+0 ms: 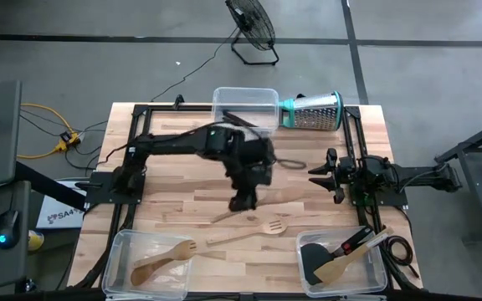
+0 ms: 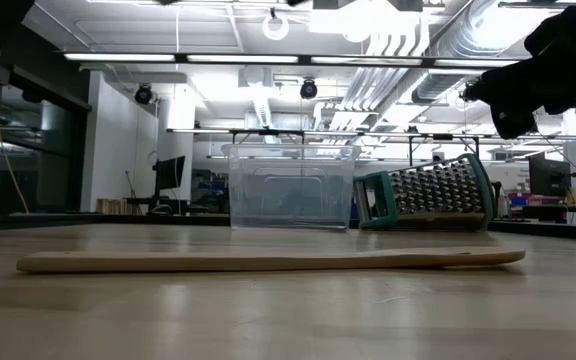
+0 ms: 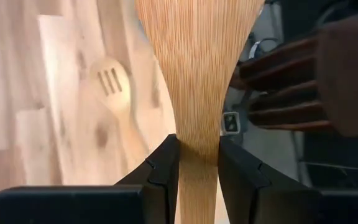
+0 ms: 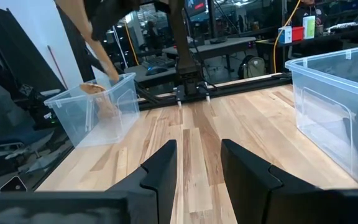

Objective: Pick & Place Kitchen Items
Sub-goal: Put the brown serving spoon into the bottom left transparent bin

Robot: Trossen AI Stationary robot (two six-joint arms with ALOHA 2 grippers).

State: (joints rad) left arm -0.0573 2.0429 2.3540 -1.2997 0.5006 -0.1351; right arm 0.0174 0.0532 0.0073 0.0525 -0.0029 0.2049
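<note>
Wooden spatula (image 3: 199,74) clamped in left gripper (image 3: 197,163), blade cut off, right gripper (image 4: 196,163) apart, empty

- High view looks straight down over the whole surface (image 1: 182,201).
- Low view looks level across it.
- Both share the grater (image 1: 315,112) (image 2: 430,194).
- Wrist views sit close behind each pincer.

Pale butcher-block table (image 1: 174,180) bearing bins, utensils and a grater.

Three clear plastic bins rest on it: one (image 1: 245,107) at the far edge, one (image 1: 151,261) at the near left corner, one (image 1: 342,262) at the near right. A steel cone grater (image 1: 312,112) with a teal rim lies on its side just beside the far bin. A slotted wooden spoon (image 1: 249,232) lies flat on the boards between the near bins.
</note>
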